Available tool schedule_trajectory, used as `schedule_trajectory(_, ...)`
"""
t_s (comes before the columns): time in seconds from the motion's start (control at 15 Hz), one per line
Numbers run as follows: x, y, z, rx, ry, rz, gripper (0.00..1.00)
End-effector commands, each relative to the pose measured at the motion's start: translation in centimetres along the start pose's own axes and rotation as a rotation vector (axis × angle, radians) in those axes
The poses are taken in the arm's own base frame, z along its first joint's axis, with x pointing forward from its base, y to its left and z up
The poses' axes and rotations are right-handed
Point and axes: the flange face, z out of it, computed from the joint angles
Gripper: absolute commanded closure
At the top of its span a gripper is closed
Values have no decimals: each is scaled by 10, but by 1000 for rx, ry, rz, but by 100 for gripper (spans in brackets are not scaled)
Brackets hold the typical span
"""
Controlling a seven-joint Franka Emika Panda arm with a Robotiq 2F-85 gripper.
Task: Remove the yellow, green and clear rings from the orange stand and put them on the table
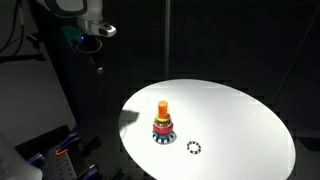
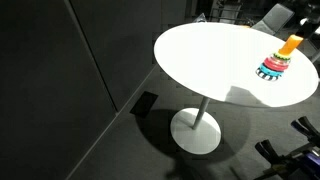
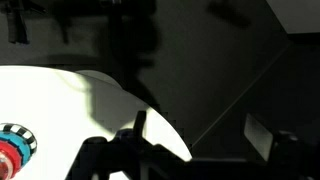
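Observation:
The orange stand [image 1: 162, 107] is upright on the round white table [image 1: 240, 110], with a stack of coloured rings [image 1: 162, 126] round its foot. Yellow sits near the top, red beneath it and green-blue at the base. I cannot make out a clear ring. In an exterior view the stand [image 2: 289, 44] and its rings [image 2: 272, 68] are near the table's [image 2: 200, 50] right edge. My gripper [image 1: 97, 60] hangs high above the dark floor, off the table's edge and well away from the stand. In the wrist view the gripper [image 3: 200, 135] is open and holds nothing. The ring stack [image 3: 12, 152] shows at the lower left.
A black-and-white toothed ring [image 1: 194, 148] lies flat on the table beside the stand. Dark walls surround the table, with equipment on the floor [image 1: 55, 150] below the arm. The table's pedestal foot [image 2: 195, 130] stands on the dark floor.

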Motion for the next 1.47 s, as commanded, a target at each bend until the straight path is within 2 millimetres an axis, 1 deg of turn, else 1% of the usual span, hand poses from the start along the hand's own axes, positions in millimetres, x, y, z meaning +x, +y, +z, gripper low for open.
schedule_trajectory(0.0, 0, 0, 0, 0, -1, 0, 0)
schedule_trajectory(0.4, 2, 0, -1, -14, 9, 0, 0)
schedule_trajectory(0.67, 10, 9, -1, -56, 30, 18, 0)
schedule_trajectory(0.87, 19, 25, -3, -98, 59, 42, 0)
schedule_trajectory(1.07, 31, 45, -2, -136, 83, 76, 0)
schedule_trajectory(1.4, 52, 83, 8, -193, 151, 146, 0)
